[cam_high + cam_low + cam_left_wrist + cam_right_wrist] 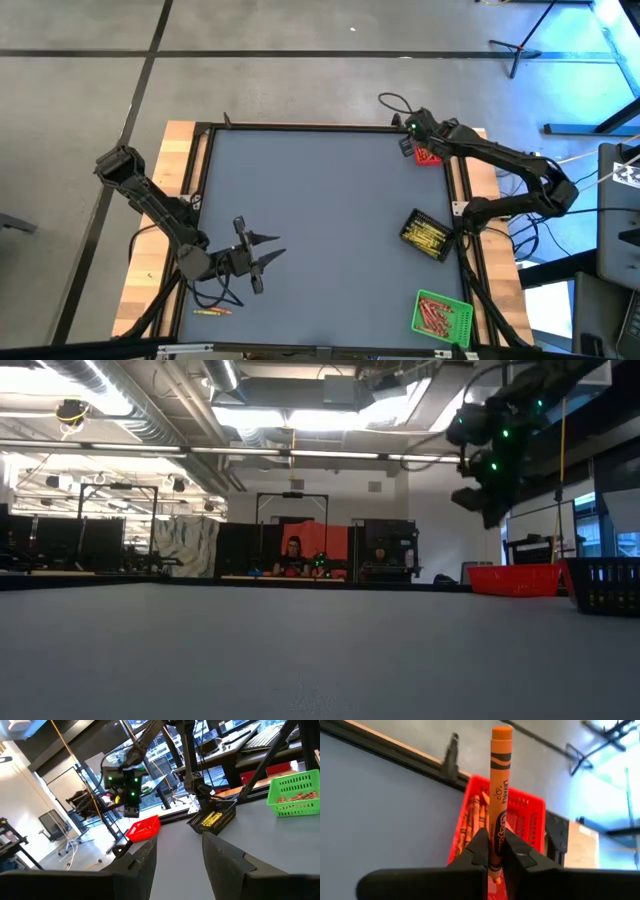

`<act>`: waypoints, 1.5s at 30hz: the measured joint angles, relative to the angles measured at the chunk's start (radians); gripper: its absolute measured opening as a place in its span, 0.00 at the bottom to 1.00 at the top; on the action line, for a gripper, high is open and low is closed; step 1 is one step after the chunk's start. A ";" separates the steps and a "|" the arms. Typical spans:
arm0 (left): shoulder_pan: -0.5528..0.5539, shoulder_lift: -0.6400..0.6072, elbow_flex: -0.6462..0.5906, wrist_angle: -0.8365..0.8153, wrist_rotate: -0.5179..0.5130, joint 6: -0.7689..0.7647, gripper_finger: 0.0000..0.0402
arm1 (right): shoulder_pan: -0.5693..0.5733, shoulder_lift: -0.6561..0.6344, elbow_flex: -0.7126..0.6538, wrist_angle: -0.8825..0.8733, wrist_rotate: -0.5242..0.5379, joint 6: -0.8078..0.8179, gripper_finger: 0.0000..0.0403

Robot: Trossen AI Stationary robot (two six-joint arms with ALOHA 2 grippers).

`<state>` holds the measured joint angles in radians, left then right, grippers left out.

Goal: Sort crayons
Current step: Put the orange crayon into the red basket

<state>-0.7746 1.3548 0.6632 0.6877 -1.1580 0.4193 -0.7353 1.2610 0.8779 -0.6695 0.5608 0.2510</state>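
My right gripper (411,140) hangs over the table's far right corner, shut on an orange crayon (500,785). Below it stands the red tray (428,156), which holds more orange crayons (472,820). Yellow crayons fill a black tray (425,236) by the right edge. Red crayons lie in a green tray (441,314) at the near right. My left gripper (272,250) waits open near the table's near left, with nothing between its fingers (227,860). My right gripper pinches the orange crayon between its two fingers near one end (495,840). The fingers slant down from above. Most of the crayon sticks out past the fingertips to its flat free end (501,732). It is lifted clear above the red tray.
A few loose crayons (212,312) lie on the grey mat at the near left. A black frame (300,127) edges the mat. In the low view the red tray (515,578) and the black tray (605,586) stand at the right, and people sit beyond the table.
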 joint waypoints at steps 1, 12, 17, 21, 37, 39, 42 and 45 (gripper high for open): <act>0.000 0.000 0.000 0.000 0.000 0.000 0.35 | -0.018 0.000 -0.020 0.015 -0.009 0.005 0.05; 0.003 0.000 0.000 0.000 0.000 -0.001 0.35 | -0.119 0.001 -0.193 0.199 -0.084 0.008 0.11; 0.008 0.000 0.000 0.000 0.007 -0.002 0.35 | -0.116 0.001 -0.199 0.227 -0.101 0.007 0.21; 0.011 0.000 0.000 0.000 0.044 -0.025 0.35 | -0.117 0.001 -0.198 0.232 -0.077 0.010 0.37; -0.020 0.001 0.001 -0.611 0.561 -0.730 0.35 | 0.377 -0.147 -0.133 0.624 -0.328 -0.079 0.53; -0.021 0.001 0.001 -0.690 0.688 -0.850 0.35 | 0.478 -0.139 -0.133 0.697 -0.327 -0.100 0.53; -0.045 0.018 0.001 -0.770 0.821 -1.012 0.35 | 0.608 -0.115 -0.133 0.796 -0.328 -0.124 0.53; -0.079 0.051 0.007 -0.818 0.928 -1.136 0.35 | 0.718 -0.097 -0.133 0.883 -0.328 -0.159 0.53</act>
<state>-0.8535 1.4055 0.6699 -0.1305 -0.2298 -0.7166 -0.0174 1.1642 0.7448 0.2139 0.2332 0.0922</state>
